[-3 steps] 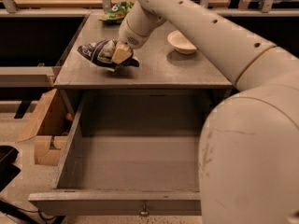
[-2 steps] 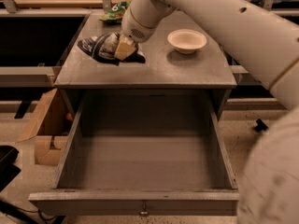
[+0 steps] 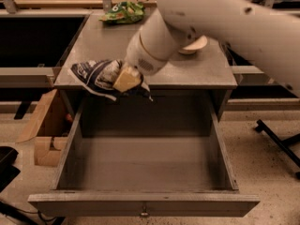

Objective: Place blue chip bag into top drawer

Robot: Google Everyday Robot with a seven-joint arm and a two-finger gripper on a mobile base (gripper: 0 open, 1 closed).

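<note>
The blue chip bag, crumpled navy foil with white patches, hangs in the air at the front left edge of the cabinet top, over the back left of the drawer. My gripper is shut on its right end, with a tan finger pad showing against the foil. The big white arm reaches in from the upper right. The top drawer is pulled wide open below, grey and empty inside, with a flat front panel and a small knob.
A bright green chip bag lies at the back of the cabinet top. A pale bowl sits at the right, partly behind my arm. A cardboard box stands on the floor to the left. Dark chair legs are at the right.
My gripper has lifted the blue chip bag off the cabinet top and carried it forward toward the front edge, over the open drawer. The view has not shifted.
</note>
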